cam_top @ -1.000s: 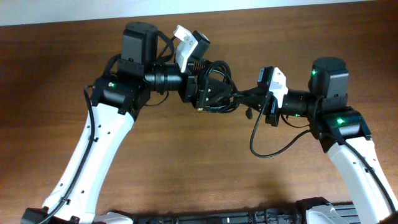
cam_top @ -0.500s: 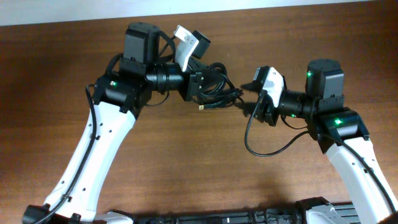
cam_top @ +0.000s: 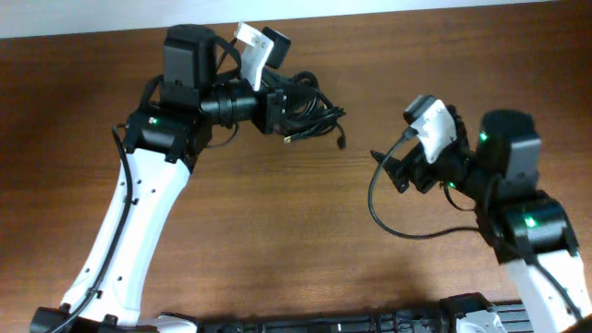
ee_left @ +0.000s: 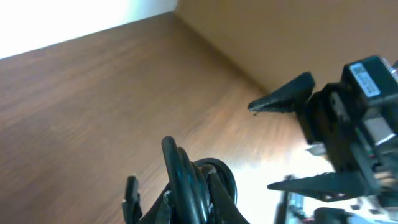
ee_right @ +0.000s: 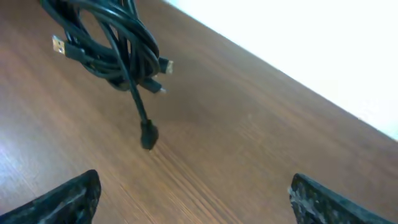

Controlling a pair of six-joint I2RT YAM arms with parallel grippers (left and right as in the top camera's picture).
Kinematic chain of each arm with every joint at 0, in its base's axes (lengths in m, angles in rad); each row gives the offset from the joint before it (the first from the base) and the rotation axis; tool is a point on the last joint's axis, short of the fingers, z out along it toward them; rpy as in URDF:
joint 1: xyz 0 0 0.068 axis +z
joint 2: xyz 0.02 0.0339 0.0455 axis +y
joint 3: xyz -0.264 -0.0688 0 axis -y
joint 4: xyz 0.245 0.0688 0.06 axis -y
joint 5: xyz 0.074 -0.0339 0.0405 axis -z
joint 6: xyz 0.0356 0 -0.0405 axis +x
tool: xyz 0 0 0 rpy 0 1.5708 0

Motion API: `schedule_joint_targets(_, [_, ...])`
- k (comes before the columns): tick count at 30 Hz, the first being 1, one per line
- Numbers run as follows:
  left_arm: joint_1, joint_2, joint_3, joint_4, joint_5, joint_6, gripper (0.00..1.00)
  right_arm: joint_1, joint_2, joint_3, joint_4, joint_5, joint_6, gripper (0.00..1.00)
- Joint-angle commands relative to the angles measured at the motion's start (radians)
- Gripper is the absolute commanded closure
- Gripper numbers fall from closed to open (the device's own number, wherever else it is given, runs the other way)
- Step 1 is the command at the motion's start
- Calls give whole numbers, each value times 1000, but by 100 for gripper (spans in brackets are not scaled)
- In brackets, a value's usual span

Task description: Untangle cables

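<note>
**Inspector:** Where is the cable bundle (cam_top: pixel 307 109)?

**Assistant:** At the tip of the left gripper (cam_top: pixel 282 106), over the brown wooden counter (cam_top: pixel 277 240). It is a dark knot of several black loops wound through one another.

**Inspector:** State of the left jaws?

**Assistant:** Clenched on the bundle. From above, the loops fan out directly from the jaws. The left wrist view shows thick black loops (ee_left: pixel 186 183) crowded against the lens at the bottom edge, and the fingers themselves are not clear there.

**Inspector:** And the right gripper (cam_top: pixel 393 168)?

**Assistant:** Well apart from the bundle, on the side away from the left gripper. Its jaws are released and spread wide, with nothing between them. The right wrist view shows both dark fingertips (ee_right: pixel 68 199) at the bottom corners and bare counter between.

**Inspector:** Any strands free of the bundle?

**Assistant:** One loose end (ee_right: pixel 138 106) drops from the bundle toward the right gripper and finishes in a small black plug (ee_right: pixel 148 134). A metal-tipped connector (ee_right: pixel 59 45) sticks out on the bundle's far side.

**Inspector:** Does the plug touch the counter?

**Assistant:** I cannot tell.
</note>
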State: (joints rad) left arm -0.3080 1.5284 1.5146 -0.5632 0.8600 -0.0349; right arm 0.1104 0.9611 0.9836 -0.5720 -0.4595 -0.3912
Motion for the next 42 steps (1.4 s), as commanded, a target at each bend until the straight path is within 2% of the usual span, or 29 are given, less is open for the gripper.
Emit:
schedule_joint_targets(1, [3, -5, 16, 19, 268, -138, 100, 0, -106, 15, -2, 27, 106, 0])
schedule_joint_targets(4, [3, -5, 16, 17, 322, -325, 100, 0, -166, 15, -31, 27, 120, 1])
schedule_joint_targets(9, [-2, -5, 16, 17, 323, -341, 100, 0, -180, 15, -122, 26, 121, 1])
schedule_joint_targets(11, [-3, -5, 16, 10, 334, -362, 100, 0, -180, 15, -114, 26, 168, 1])
schedule_joint_targets(13, [-6, -5, 16, 5, 357, -362, 100, 1, -180, 15, -86, 19, 298, 1])
schedule_joint_targets(16, [-31, -5, 16, 5, 368, -362, 100, 1, -180, 15, -70, 18, 386, 1])
schedule_joint_targets(20, [-83, -5, 16, 6, 359, -361, 100, 1, -180, 15, -32, -90, 385, 1])
schedule_joint_targets(29, [-177, -5, 16, -6, 348, -351, 100, 0, -144, 15, -39, 110, 370, 1])
schedule_joint_targets(32, [-177, -5, 16, -6, 349, -349, 100, 1, -144, 15, 13, 138, 370, 1])
schedule_joint_targets(37, [-177, -5, 16, -6, 346, -338, 100, 1, -144, 15, 156, 55, 370, 1])
schedule_joint_targets(42, [-177, -5, 16, -6, 345, -334, 100, 1, -144, 15, 211, -56, 370, 1])
